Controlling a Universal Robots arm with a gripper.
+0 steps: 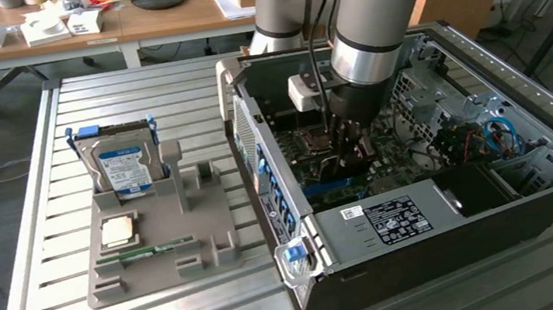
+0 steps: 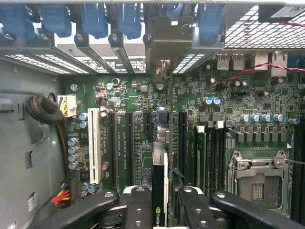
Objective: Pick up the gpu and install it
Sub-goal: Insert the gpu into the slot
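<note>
In the exterior view the robot arm comes down from the top of the frame into the open computer case point(image 1: 451, 221), which lies on its side in the exterior view's right half. The gripper point(image 1: 346, 143) is low inside the case, just above the circuit board.

The wrist view looks along the gripper point(image 2: 162, 193) toward the motherboard point(image 2: 133, 95). The two black fingers point(image 2: 138, 205) are closed partway onto the gpu point(image 2: 158, 181). It is seen edge-on as a thin black card pinched between them. The card runs away from the fingers, in line with the long dark slots. A white slot point(image 2: 94, 145) lies to one side of it and the processor socket point(image 2: 257, 183) to the other. I cannot tell whether its edge has reached a slot.

At centre left of the exterior view, a grey holder point(image 1: 162, 246) on the slatted metal table point(image 1: 54, 305) holds the hard drive point(image 1: 123, 163) upright and a small green memory stick point(image 1: 145, 253).
</note>
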